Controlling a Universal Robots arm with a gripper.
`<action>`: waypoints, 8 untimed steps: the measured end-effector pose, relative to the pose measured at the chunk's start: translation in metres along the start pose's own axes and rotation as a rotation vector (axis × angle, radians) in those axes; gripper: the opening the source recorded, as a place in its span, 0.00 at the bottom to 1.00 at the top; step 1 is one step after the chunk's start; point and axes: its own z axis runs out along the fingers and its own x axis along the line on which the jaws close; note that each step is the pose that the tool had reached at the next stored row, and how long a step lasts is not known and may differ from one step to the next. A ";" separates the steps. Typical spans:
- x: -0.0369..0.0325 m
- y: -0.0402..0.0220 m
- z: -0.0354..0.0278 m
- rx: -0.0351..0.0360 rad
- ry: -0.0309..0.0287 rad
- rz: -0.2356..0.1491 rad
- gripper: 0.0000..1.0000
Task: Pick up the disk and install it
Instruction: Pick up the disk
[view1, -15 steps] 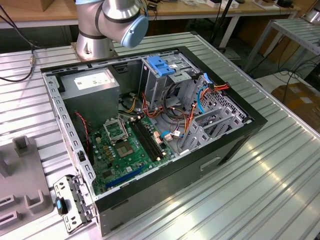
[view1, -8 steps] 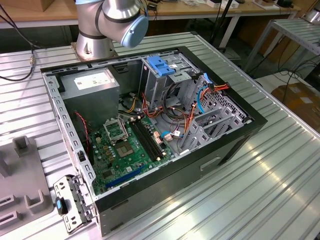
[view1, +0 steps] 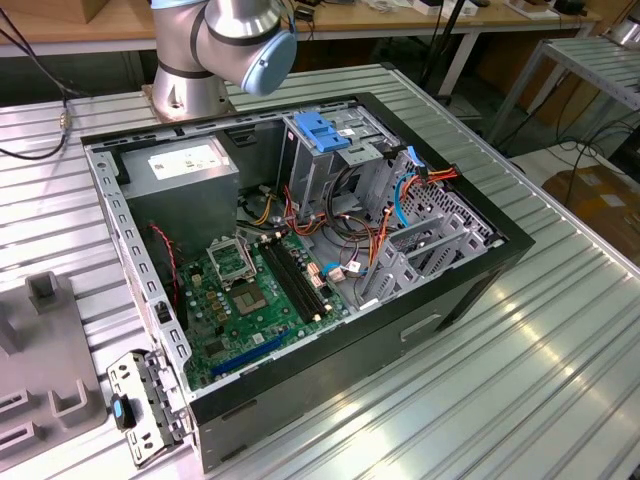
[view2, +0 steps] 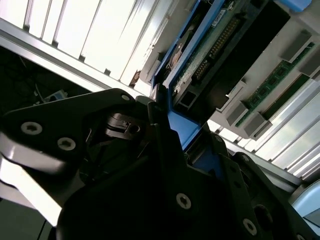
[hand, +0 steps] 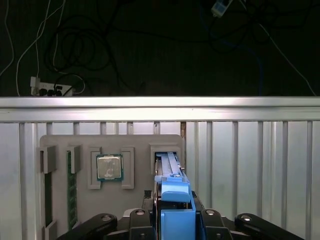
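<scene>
First wrist view: gripper (hand: 176, 222) clamped on the disk (hand: 170, 172), which stands on edge in its grasp.
Beyond gripper: grey fixture tray (hand: 132, 142), processor (hand: 109, 167).

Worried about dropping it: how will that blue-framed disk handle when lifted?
The disk, a flat slab, looks rigid, probably heavy for its size. Its smooth blue carrier may be slippery, and the exposed circuit board looks fragile.

Silver arm (view1: 200, 45) with a pale blue joint cap (view1: 270, 62); black gripper (view2: 180, 125) studded with silver screws (view2: 183, 200)
</scene>
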 end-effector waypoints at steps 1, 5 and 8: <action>0.0000 0.0000 -0.0011 0.0001 -0.0012 0.000 0.37; -0.0001 -0.0001 -0.0043 0.0000 -0.0050 0.000 0.37; -0.0001 -0.0001 -0.0064 0.0000 -0.0075 0.000 0.37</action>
